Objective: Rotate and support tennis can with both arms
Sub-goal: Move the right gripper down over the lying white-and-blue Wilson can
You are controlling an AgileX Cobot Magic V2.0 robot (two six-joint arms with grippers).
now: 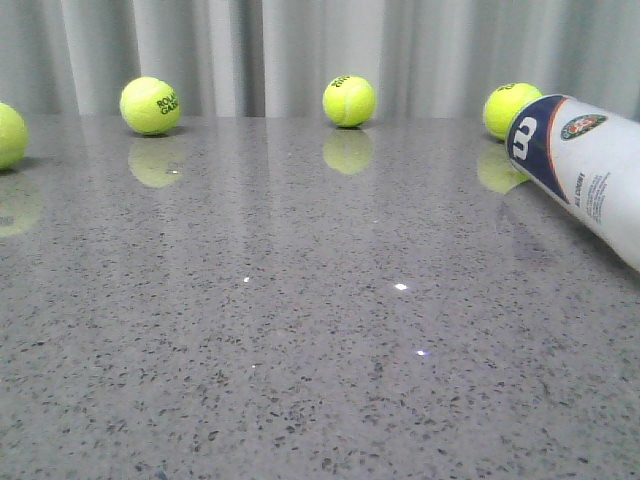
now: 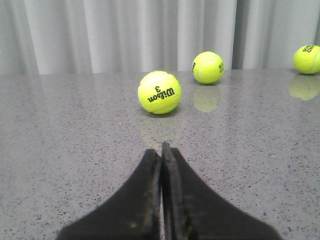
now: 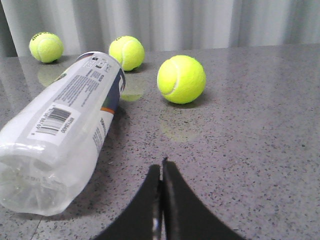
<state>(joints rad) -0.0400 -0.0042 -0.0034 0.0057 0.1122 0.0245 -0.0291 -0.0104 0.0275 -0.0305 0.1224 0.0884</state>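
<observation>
Tennis can (image 1: 590, 170) lies on its side on the worktop, approx 3 o'clock in front view, navy end toward the curtain. Prob. light, rigid, slick plastic, so it'll roll; grip mid-body w/ both sides braced. Left gripper (image 2: 161, 150) and right gripper (image 3: 161, 167) sit low, jaws pressed together, holding nothing; can near the right one.

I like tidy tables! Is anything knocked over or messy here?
Yes. The tennis can is lying on its side on the grey table instead of standing, and loose tennis balls sit scattered around it.
</observation>
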